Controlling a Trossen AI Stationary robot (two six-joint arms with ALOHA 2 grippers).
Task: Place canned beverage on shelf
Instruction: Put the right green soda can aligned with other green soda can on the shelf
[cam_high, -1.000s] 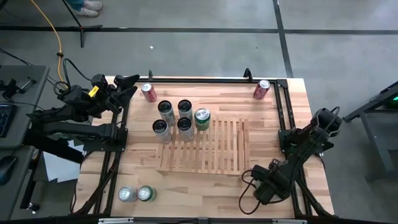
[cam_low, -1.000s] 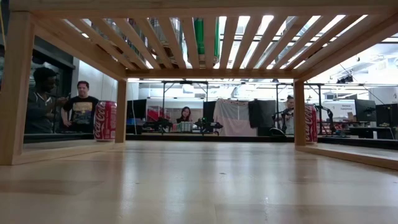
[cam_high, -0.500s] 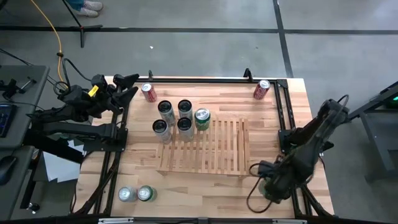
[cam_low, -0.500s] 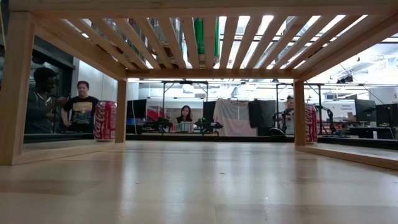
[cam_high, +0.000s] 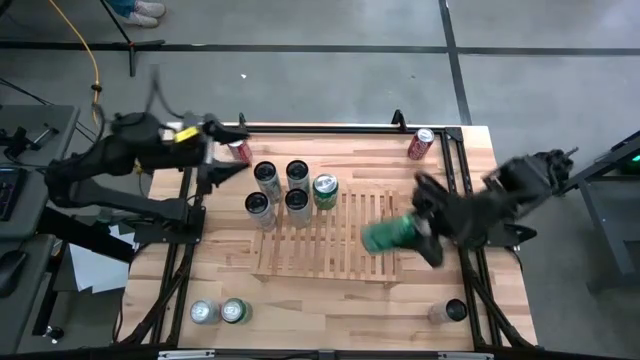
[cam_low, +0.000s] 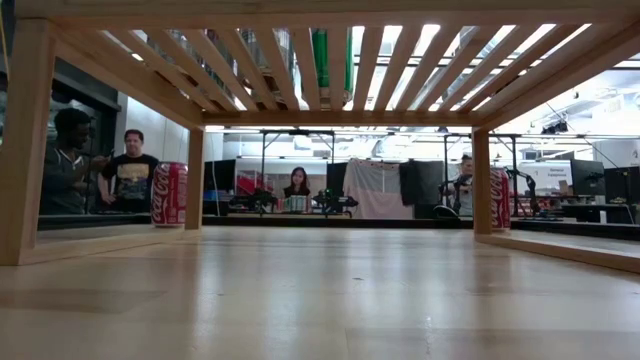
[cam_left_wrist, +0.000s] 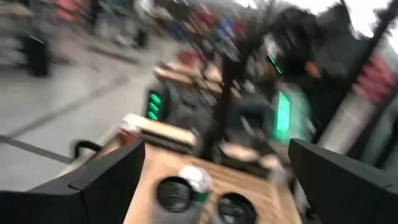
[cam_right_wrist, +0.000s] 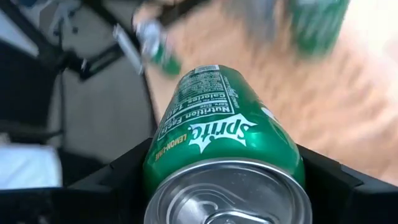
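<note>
High view: a green Sprite can (cam_high: 386, 235) is clenched in the right gripper (cam_high: 418, 232) jaws, lying on its side, long axis across the slats, above the shelf (cam_high: 330, 255) right edge. The left gripper (cam_high: 222, 155), jaws released, is held near the standing cans (cam_high: 290, 190).

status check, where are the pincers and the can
Right pincer shut on green Sprite can, can on its side over shelf right edge. Left pincer open, by red can. Five cans crowd shelf's far-left corner.
</note>
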